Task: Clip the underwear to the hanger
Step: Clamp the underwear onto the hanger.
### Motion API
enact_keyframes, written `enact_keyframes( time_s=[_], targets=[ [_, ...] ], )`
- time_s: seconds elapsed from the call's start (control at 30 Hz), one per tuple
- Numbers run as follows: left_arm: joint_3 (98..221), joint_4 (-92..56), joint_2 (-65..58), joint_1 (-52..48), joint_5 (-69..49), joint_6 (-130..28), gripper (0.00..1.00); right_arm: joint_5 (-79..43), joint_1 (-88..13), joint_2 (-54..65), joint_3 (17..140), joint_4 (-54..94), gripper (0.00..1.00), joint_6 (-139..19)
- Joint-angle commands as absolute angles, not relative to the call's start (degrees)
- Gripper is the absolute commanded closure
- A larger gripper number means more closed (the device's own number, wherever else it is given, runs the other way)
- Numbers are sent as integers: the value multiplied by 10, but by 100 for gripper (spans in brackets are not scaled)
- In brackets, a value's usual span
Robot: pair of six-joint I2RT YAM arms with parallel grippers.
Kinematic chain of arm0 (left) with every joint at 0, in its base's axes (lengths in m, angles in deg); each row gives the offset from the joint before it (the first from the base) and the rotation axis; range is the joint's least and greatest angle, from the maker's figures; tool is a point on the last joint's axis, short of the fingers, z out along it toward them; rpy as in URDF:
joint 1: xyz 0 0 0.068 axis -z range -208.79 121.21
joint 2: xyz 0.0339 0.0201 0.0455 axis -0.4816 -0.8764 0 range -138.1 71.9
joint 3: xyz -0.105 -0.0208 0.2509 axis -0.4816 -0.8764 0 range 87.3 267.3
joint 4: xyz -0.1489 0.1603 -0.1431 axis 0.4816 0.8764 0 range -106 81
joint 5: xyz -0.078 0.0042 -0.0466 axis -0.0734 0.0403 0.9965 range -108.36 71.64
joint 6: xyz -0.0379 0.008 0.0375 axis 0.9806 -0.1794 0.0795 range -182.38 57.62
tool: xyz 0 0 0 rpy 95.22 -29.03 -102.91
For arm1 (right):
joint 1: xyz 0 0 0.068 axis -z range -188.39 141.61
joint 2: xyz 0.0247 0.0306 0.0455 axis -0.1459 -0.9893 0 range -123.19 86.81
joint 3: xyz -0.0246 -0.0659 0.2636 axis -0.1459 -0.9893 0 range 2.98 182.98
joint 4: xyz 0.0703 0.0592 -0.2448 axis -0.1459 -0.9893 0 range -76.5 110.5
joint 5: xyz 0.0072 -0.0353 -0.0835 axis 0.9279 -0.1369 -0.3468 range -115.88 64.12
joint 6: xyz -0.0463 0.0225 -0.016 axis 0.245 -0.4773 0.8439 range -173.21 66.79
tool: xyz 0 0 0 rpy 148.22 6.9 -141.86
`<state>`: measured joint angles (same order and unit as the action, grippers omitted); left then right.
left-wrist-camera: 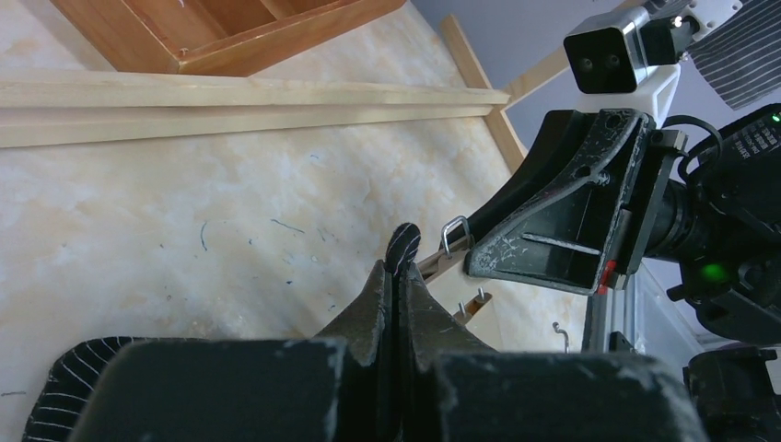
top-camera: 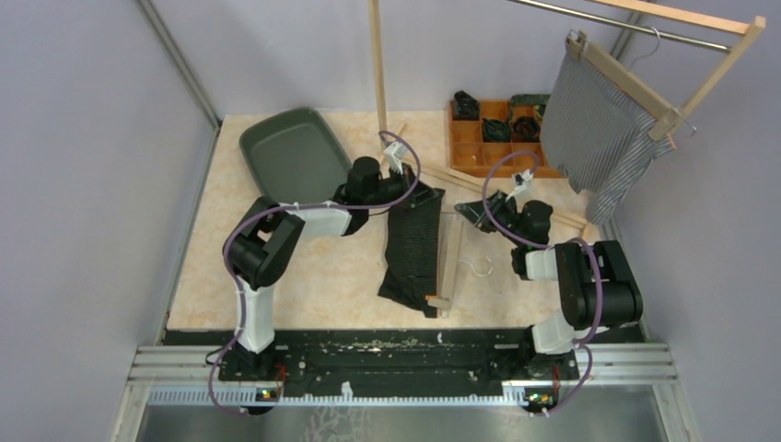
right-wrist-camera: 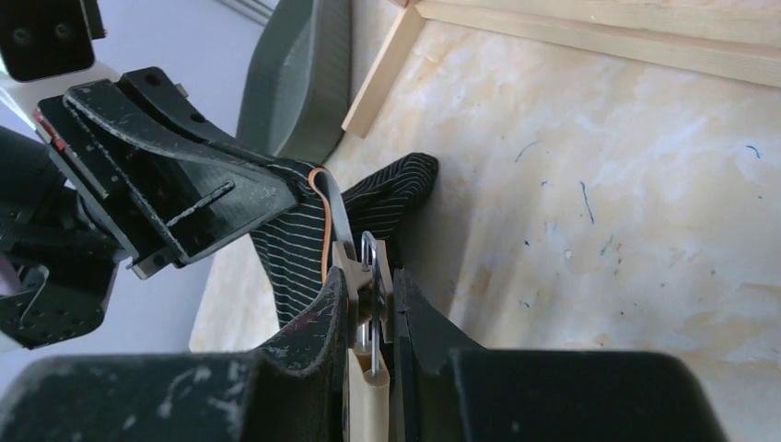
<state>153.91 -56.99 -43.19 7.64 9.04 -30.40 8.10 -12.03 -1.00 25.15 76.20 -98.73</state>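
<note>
The black pinstriped underwear (top-camera: 412, 244) stretches along the marbled beige desk (top-camera: 304, 276), its far corner pinched in the clenched left pincer (left-wrist-camera: 396, 281); just beside that corner, the right pincer (right-wrist-camera: 373, 304) squeezes the wire clip (right-wrist-camera: 368, 250) of the pale wooden clip hanger (top-camera: 450, 262)

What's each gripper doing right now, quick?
Left gripper: closed, holding the underwear.
Right gripper: closed on the hanger clip.

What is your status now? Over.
Left end effector shut on black pinstriped fabric underwear. Right end effector shut on pale wooden hanger's metal clip. No obstruction seen. Over.
</note>
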Motion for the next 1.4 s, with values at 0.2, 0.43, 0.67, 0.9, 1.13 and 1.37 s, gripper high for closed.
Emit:
enact_keyframes(
  time_s=[0.2, 0.43, 0.67, 0.9, 1.13, 1.37],
  targets=[
    [1557, -610, -445, 67, 100, -293, 100, 132, -133, -26, 253, 856, 100, -984],
    [1560, -613, -449, 65, 103, -288, 100, 137, -138, -29, 253, 867, 100, -988],
    [1544, -632, -439, 52, 105, -274, 100, 136, -138, -35, 244, 884, 100, -995],
    [1537, -640, -435, 43, 106, -269, 100, 143, -138, -39, 233, 897, 100, -994],
    [1541, -652, -443, 43, 116, -257, 100, 145, -138, -37, 234, 895, 100, -991],
    [1544, -652, -445, 44, 122, -255, 100, 147, -138, -43, 236, 899, 100, -992]
  ],
)
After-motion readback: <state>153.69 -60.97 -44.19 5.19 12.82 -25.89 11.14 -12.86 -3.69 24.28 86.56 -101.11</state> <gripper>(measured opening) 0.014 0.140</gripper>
